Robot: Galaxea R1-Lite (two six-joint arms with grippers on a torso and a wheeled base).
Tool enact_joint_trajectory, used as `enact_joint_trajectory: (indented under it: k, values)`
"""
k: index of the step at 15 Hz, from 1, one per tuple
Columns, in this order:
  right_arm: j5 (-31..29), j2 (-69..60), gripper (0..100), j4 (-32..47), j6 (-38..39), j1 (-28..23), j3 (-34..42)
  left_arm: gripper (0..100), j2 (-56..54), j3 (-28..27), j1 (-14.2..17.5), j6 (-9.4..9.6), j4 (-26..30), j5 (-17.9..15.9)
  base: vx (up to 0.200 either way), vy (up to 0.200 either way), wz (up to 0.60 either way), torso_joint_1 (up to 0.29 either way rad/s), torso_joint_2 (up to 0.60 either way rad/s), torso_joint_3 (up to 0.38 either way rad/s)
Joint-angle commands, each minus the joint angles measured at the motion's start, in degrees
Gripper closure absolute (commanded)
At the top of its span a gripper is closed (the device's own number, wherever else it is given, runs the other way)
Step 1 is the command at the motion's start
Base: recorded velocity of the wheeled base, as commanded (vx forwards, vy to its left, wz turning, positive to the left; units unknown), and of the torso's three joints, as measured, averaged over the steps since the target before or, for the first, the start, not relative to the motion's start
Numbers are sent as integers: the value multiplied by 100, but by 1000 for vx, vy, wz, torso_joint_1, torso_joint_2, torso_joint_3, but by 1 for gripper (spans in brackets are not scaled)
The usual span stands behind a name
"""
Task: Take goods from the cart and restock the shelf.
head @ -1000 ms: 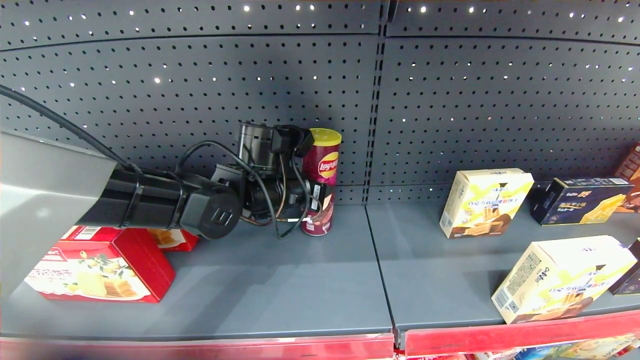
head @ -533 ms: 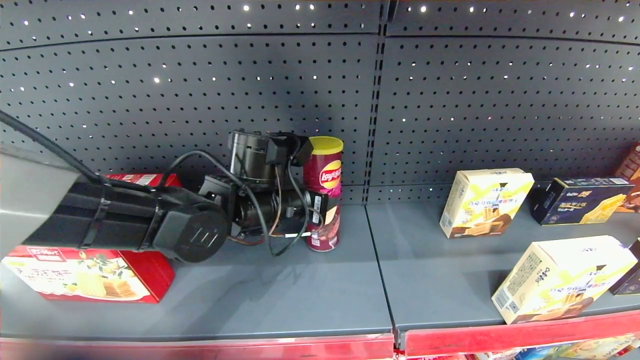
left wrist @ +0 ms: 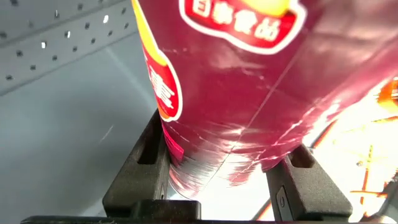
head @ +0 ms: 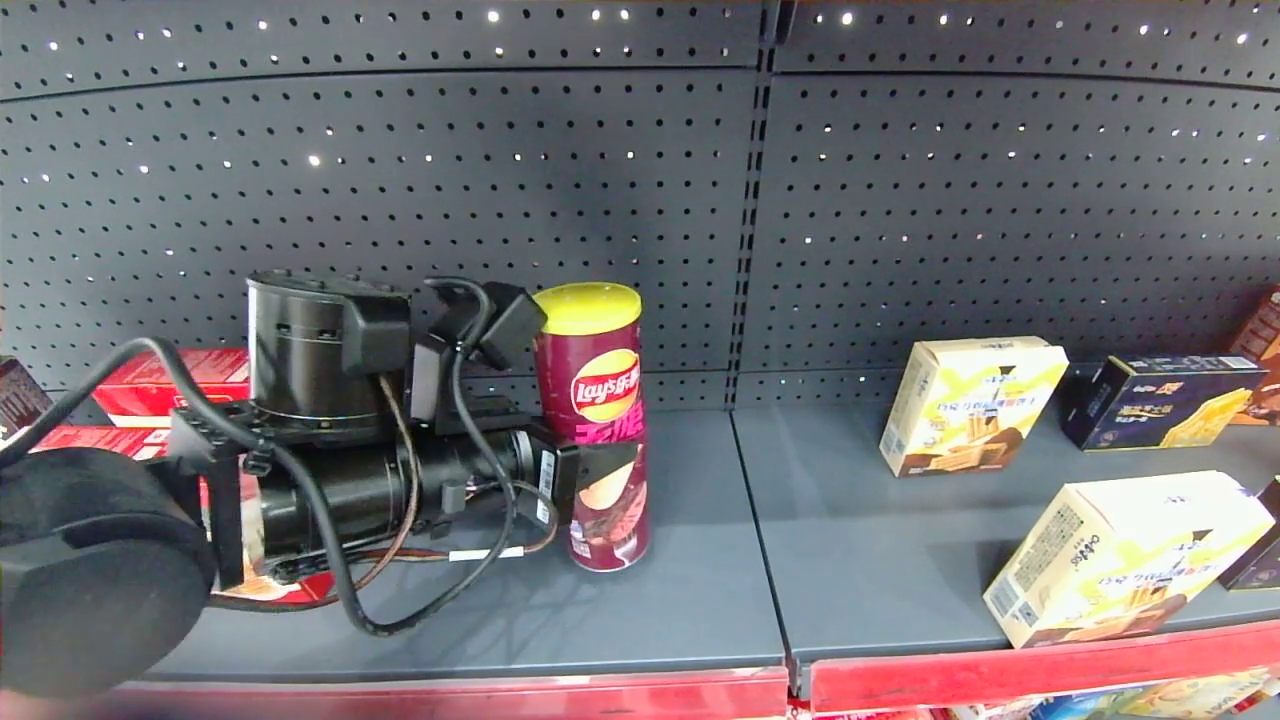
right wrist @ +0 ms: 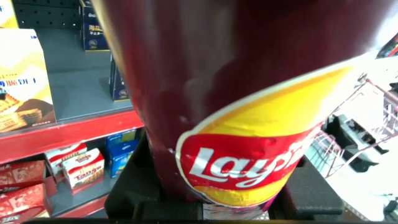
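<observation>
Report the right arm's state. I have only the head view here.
Observer: The right gripper is shut on a second chips can, dark red with a yellow and red logo.
Operator: Give me its surroundings.
Observer: Behind that can are the shelf's red front edge and a yellow box on the shelf. The wire cart is also in the right wrist view.
Operator: Now confirm the left grip.
Observer: In the left wrist view the left gripper has one of its fingers on each side of the first chips can, pressed against it.
</observation>
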Motion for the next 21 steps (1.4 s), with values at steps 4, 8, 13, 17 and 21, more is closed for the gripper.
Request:
enact_joint_trajectory:
  k: [4,8,13,17,21]
  values:
    - [1,-203,100,-12,-65,6,-59,100,-562,438,-221,157,-5,3,0,0,0,0,0,0]
    - [-8,-352,100,5,-73,6,-68,100,-659,878,-327,254,-5,3,0,0,0,0,0,0]
    - [-8,-405,100,5,-73,6,-41,100,-474,816,-371,254,-32,3,0,0,0,0,0,0]
    - [-8,-422,100,5,-73,6,-24,100,-96,614,-388,368,-32,3,0,0,0,0,0,0]
    - [-34,-457,100,5,-65,6,-24,100,167,447,-406,403,-32,12,0,0,0,0,0,0]
